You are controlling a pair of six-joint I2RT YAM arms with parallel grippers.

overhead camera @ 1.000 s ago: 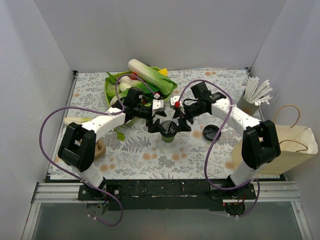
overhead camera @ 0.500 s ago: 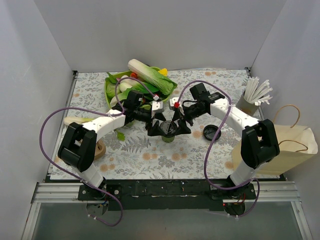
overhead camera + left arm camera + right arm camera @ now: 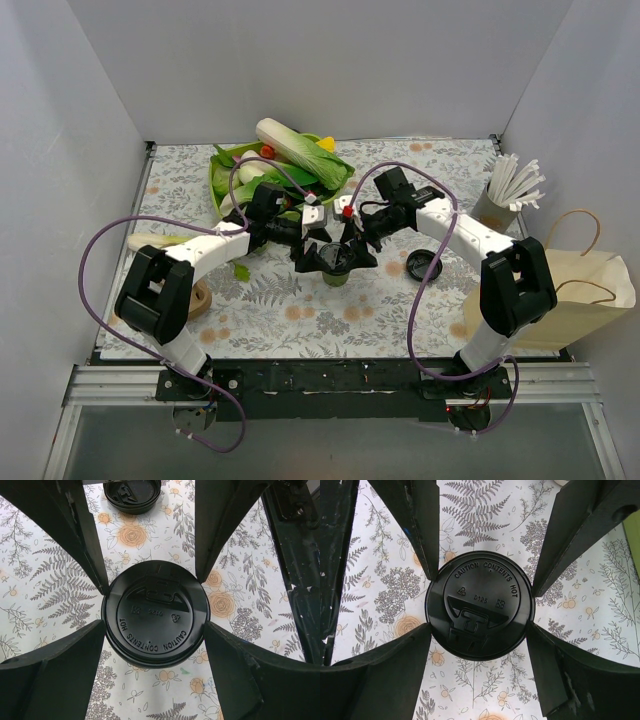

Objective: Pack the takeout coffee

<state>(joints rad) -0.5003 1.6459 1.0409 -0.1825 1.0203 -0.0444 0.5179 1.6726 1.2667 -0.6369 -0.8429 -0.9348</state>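
Note:
The takeout coffee [image 3: 337, 264] is a small green cup with a black lid, standing upright mid-table. Both grippers hang over it from opposite sides. My left gripper [image 3: 318, 256] is spread wide, and in the left wrist view [image 3: 154, 625] its fingertips [image 3: 95, 630] meet the rim of the lid [image 3: 155, 612] on both sides. My right gripper [image 3: 358, 250] is spread the same way, and in the right wrist view [image 3: 480, 626] its fingertips [image 3: 422, 632] touch the lid [image 3: 480, 610] at its rim. The lid hides the cup body in both wrist views.
A loose second black lid [image 3: 423, 265] lies right of the cup and also shows in the left wrist view [image 3: 132, 494]. A grey cup of white straws [image 3: 497, 205] and a paper bag [image 3: 570, 290] are at the right. A green bowl of vegetables [image 3: 285, 160] is behind.
Both grippers have come down a little over the lidded cup. The cup has not moved.

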